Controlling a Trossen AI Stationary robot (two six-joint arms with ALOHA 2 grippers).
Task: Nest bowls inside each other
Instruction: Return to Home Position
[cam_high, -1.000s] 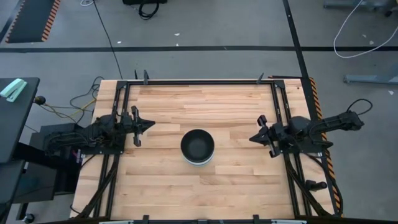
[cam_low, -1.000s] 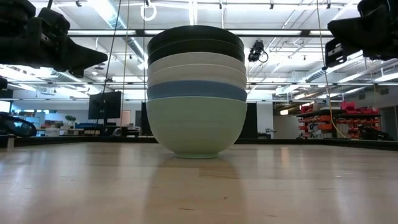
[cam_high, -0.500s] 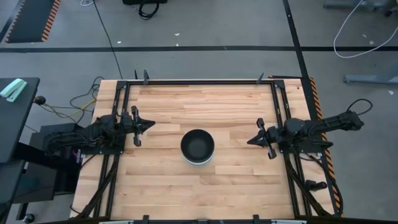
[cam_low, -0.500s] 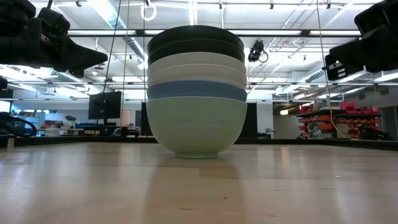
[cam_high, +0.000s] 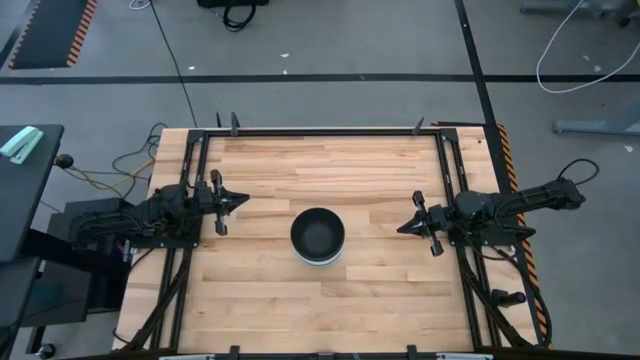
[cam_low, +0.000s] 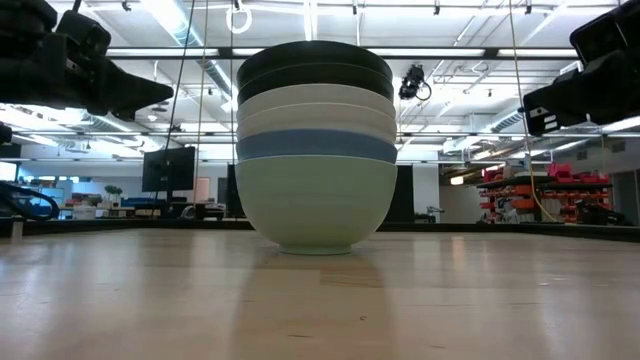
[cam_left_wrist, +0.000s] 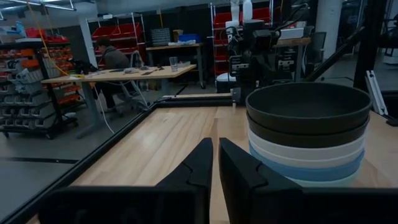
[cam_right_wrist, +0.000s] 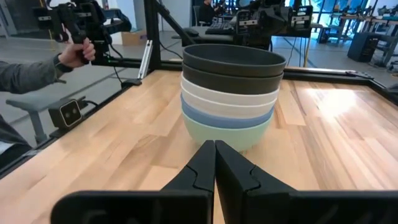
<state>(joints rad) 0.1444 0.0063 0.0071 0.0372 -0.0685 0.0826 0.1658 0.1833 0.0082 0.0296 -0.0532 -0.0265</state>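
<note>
Nesting result: all six bowls (cam_low: 316, 150) sit one inside another as a single stack, so I judge the task as finished.
Order in the stack: the pale mint bowl (cam_low: 316, 205) is at the bottom, the blue bowl (cam_low: 316, 145) is above it, then come two white bowls (cam_low: 316, 110), and two black bowls (cam_low: 316, 62) are on top.
Place: the stack is about in the middle of the bench (cam_high: 330, 160), between the two arms and well apart from both.
Posture: the stack is upright with level rims, and only the mint bowl touches the wood.
Handling (my judgement): the bowls look stiff, smooth and glazed, so probably slippery and breakable. Six together are likely heavy for one pair of jaws.
Where to hold: a grip on the top rim would probably lift only one black bowl. To move the whole stack, the low wall of the mint bowl is the better place. For a single bowl, one finger goes inside the rim and one outside.
Left jaws: closed to a thin slit and holding nothing. The left arm (cam_high: 150, 215) lies at the left edge of the bench and points toward the stack.
Right jaws: pressed together and empty. The right arm (cam_high: 490, 212) lies at the right edge and also faces the stack.
Room: a person's hand (cam_right_wrist: 71, 55) holds a dark device beyond the bench.
</note>
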